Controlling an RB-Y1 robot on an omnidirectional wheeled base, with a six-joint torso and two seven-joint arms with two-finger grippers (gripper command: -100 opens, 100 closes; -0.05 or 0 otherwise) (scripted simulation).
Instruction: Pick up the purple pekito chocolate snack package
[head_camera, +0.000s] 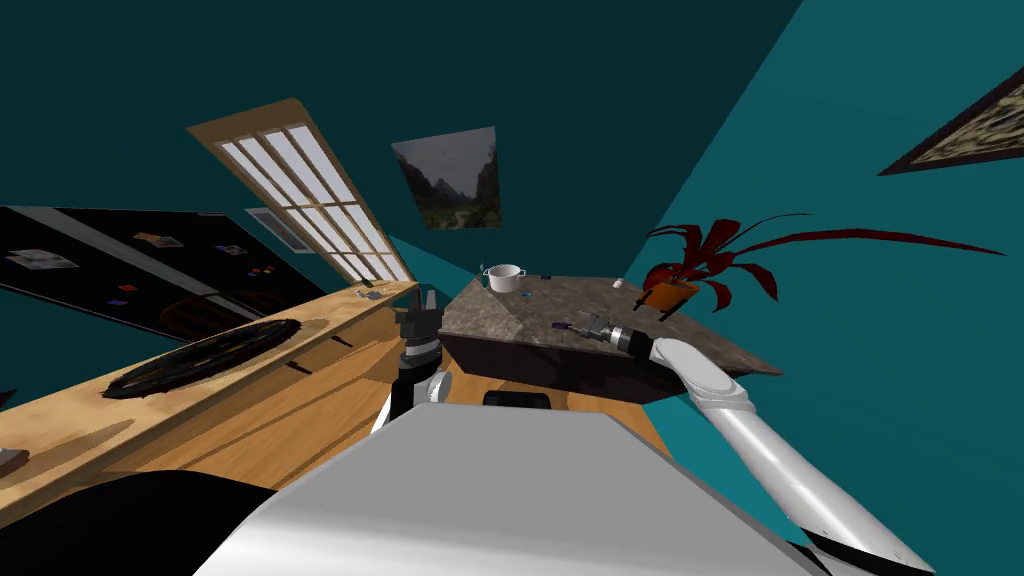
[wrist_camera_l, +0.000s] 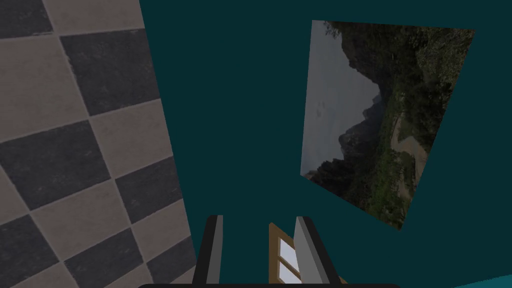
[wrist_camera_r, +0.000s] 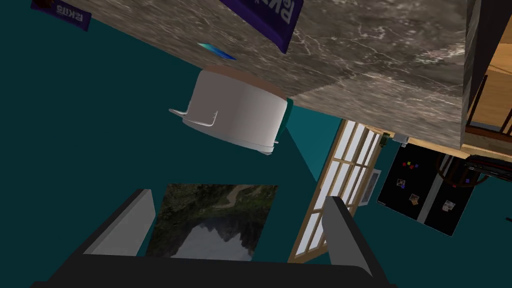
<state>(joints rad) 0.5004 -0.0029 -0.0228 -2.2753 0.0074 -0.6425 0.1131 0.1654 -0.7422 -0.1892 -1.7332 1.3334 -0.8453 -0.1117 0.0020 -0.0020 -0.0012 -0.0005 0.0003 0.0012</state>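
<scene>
Step in hand: approach. Right gripper, fingers spread and empty, hovers over the table. The package lies flat just ahead. Next move: pitch down, straddle its edges, close. Left gripper: fingers apart, empty.

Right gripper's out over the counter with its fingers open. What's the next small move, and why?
Probably tip the right gripper toward the nearer purple package. Its open fingers hold nothing and aim past it at the white pot and the wall; the package lies outside their gap.
</scene>
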